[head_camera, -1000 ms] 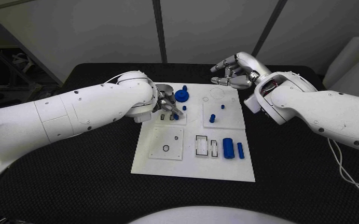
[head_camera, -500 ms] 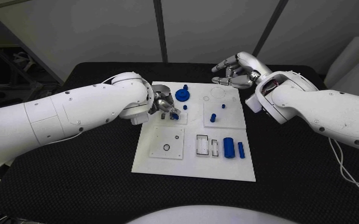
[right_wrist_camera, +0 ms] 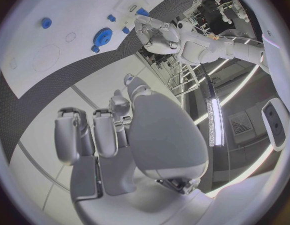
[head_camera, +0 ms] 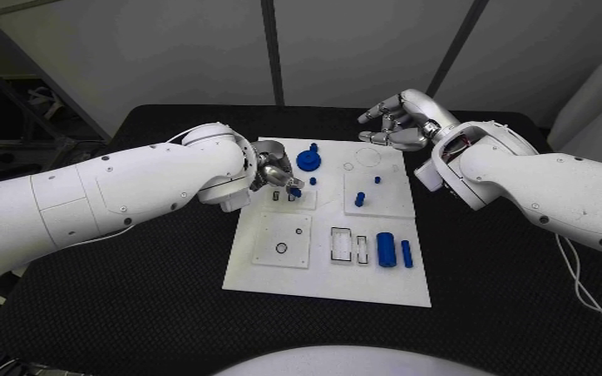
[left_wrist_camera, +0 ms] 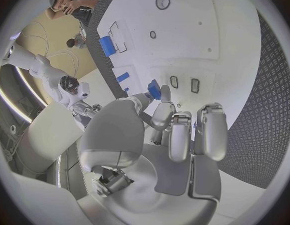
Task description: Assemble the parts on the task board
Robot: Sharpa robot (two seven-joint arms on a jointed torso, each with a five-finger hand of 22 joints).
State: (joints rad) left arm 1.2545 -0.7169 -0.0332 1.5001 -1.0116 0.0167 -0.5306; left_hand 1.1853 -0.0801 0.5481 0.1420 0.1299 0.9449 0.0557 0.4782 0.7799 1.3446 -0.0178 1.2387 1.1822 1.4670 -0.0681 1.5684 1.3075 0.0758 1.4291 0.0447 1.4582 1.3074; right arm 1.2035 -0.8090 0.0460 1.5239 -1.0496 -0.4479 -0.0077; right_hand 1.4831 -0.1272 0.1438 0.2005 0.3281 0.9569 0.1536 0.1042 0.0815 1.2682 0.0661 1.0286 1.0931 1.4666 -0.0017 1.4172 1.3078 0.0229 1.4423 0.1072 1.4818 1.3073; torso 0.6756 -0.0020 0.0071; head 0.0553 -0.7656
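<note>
Head view: the white task board [head_camera: 329, 289] is seen lying in the middle of the black table [head_camera: 150, 306], with blue parts spread over it. The left hand [head_camera: 278, 176] is held over the board's far left section, and a small blue block [head_camera: 294, 191] is pinched between its fingertips just above two small rectangular slots; the same block [left_wrist_camera: 154, 89] is seen in the left wrist view at the tips of the thumb and a finger, close over the slots [left_wrist_camera: 184, 83]. A blue gear [head_camera: 309, 163] is found just beside that hand, near the board's far edge, with a small blue peg [head_camera: 312, 147] behind it. Two short blue pegs [head_camera: 360, 198] are stood on the far right section. A blue block and a blue cylinder [head_camera: 394, 250] are laid side by side near the board's right edge, beside rectangular recesses [head_camera: 340, 244]. The right hand [head_camera: 399, 124] is held above the table beyond the board's far right corner, its fingers curled in with nothing held.
</note>
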